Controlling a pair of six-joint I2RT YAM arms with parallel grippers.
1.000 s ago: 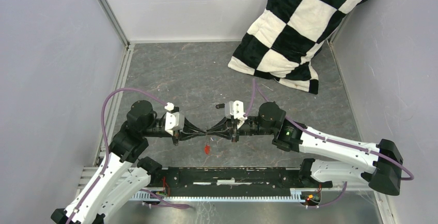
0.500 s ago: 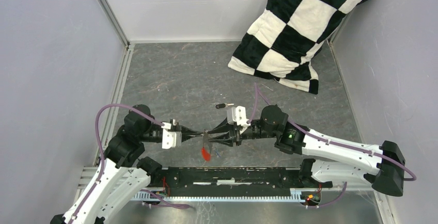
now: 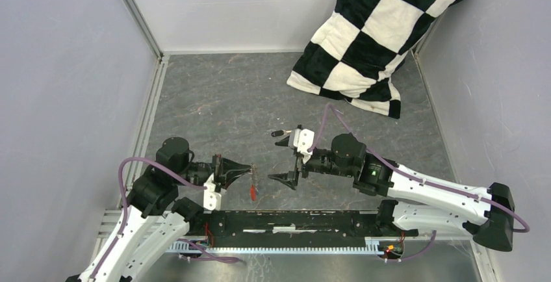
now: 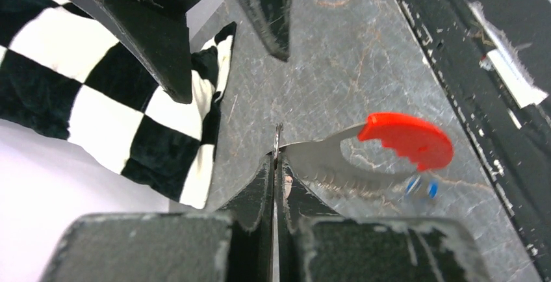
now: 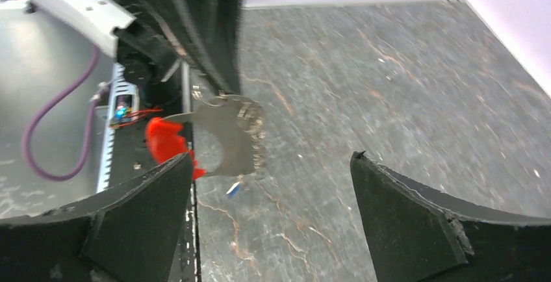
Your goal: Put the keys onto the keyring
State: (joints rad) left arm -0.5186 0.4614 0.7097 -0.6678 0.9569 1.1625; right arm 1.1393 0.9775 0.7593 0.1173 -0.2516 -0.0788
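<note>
My right hand (image 3: 284, 160) has just sprung apart and backed off, leaving the thin grey metal keyring with its bright red tag (image 4: 396, 136) hanging from my left hand (image 4: 276, 165), which is clamped on its loop; whether anything is threaded on it I cannot tell.

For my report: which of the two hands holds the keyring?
The left hand: it is shut on the keyring with the red tag. The right hand stands open, apart from it.
</note>
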